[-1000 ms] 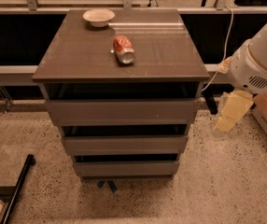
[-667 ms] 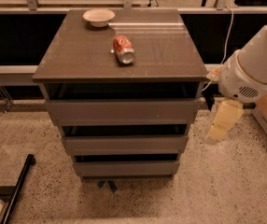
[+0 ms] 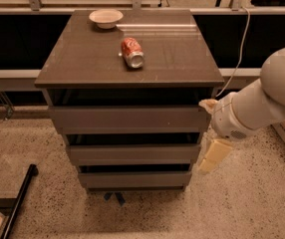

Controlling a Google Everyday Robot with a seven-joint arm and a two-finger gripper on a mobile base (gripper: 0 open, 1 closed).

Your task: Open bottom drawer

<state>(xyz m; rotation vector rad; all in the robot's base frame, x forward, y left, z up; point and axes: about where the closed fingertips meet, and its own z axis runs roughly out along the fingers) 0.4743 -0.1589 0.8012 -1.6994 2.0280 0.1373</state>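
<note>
The bottom drawer (image 3: 135, 179) sits closed at 6 o'clock of the cabinet (image 3: 172, 59), lowest of 3 fronts. The arm (image 3: 262, 103) reaches in from 3 o'clock. Its gripper (image 3: 214, 155) hangs beside the cabinet's right edge, at the drawer's 2 o'clock; parted or closed, I cannot tell. This looks like the approach; next it likely must drop lower and catch the front's upper lip.
</note>
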